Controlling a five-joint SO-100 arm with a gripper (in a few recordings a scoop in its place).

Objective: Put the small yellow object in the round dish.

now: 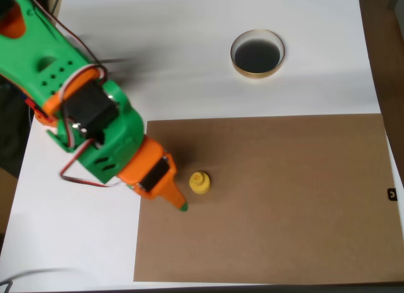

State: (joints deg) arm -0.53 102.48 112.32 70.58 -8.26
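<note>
Beside yellow object (pixel 199 182), claw (pixel 180 203) tips indistinct

This looks like a hobby or lab workbench set up for robot practice, not a kitchen or a shop. A plain white tabletop (pixel 189 65) carries a bare brown cardboard sheet (pixel 284 198) laid flat as a work mat. The arm (pixel 76 110) above it is built of bright green and orange 3D-printed plastic, with exposed black servo motors and loose red and white wires.
</note>
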